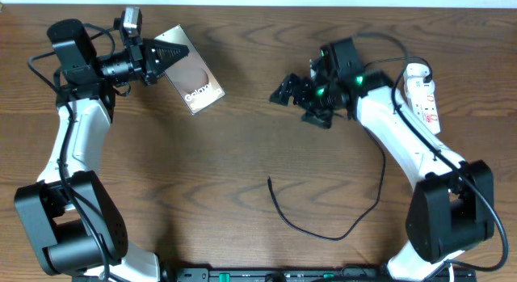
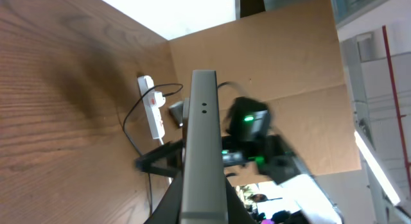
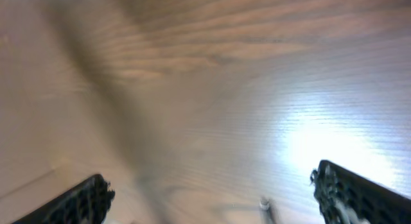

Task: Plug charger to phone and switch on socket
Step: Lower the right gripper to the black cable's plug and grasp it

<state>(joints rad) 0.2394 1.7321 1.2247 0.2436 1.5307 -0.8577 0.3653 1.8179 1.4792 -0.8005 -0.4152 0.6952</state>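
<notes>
The phone [image 1: 196, 78], a pale silvery slab with white "Galaxy" lettering, is at the back left. My left gripper [image 1: 171, 53] is shut on its end. In the left wrist view the phone [image 2: 204, 134] shows edge-on as a grey bar between the fingers [image 2: 204, 208]. The thin black charger cable [image 1: 323, 236] lies on the table with its tip [image 1: 269, 180] near the middle and runs up to the right. The white socket strip [image 1: 426, 96] lies at the back right and also shows in the left wrist view [image 2: 153, 108]. My right gripper [image 1: 287, 90] is open and empty above bare wood [image 3: 218, 192]. A small plug tip [image 3: 264, 203] lies below it.
The wooden table runs across the whole view. The round white plug [image 1: 415, 71] sits on the far end of the strip. A cardboard wall [image 2: 289, 63] stands behind the table. The right arm's wrist with a green light [image 2: 247, 119] is across from the phone.
</notes>
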